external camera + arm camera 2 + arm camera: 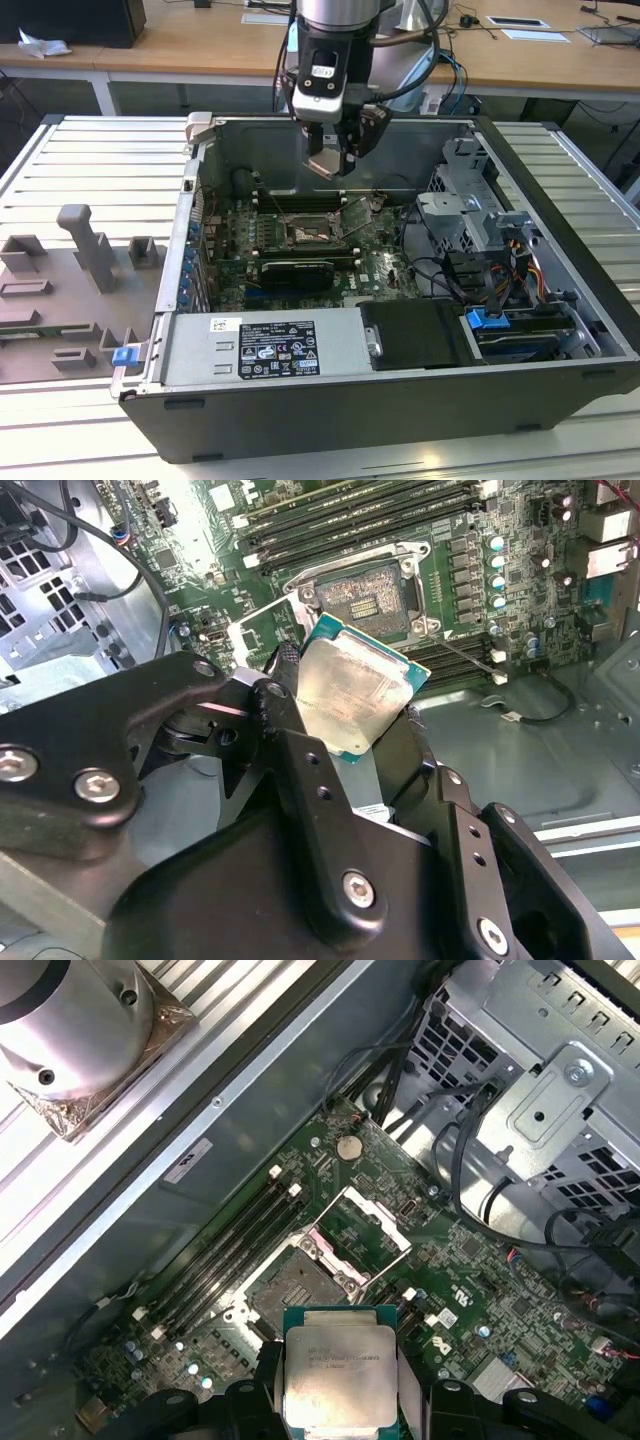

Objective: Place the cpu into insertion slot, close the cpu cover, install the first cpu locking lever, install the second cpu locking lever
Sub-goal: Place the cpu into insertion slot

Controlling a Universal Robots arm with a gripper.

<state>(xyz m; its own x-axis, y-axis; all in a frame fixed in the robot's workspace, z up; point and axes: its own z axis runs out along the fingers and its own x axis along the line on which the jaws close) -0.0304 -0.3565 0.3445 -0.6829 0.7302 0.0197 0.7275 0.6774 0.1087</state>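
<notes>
Hand: my black two-finger gripper (pixel 334 152) hangs over the open computer, above the board and touching none of it.
Grip: my fingers (pixel 283 685) pinch the chip by two opposite edges; in both wrist views the jaws sit closed against its sides.
Cpu: the small flat square cpu (pixel 352 697), with a pale silvery metal face and a green rim, is in my gripper, its metal face turned to the wrist cameras. In the first wrist view the cpu (pixel 340 1372) sits level between the fingers; in the exterior view it shows as a pale tilted patch (pixel 324 164) at the fingertips.
Slot: the square insertion slot (pixel 296 1291), dark in the middle with a silvery rim, lies below and beyond the chip, bare, well apart from it.
Cover: the thin silver cut-out cpu cover (pixel 361 1235) stands swung up off the slot on its hinged edge, just beside it.
Memory: long black memory slots (pixel 214 1261) run alongside the socket.
Board: the green circuit board (pixel 470 1292) lies flat on the case floor.
Card: a long black graphics card (pixel 297 272) stands near the socket in the exterior view.
Case: the dark grey metal computer case (pixel 300 428) lies on its side, open on top.
Table: a pale grey slatted metal table (pixel 90 140) carries it, with grey moulded fixture blocks (pixel 86 246) at the exterior view's left.
Beyond: a wooden desk (pixel 200 45).
</notes>
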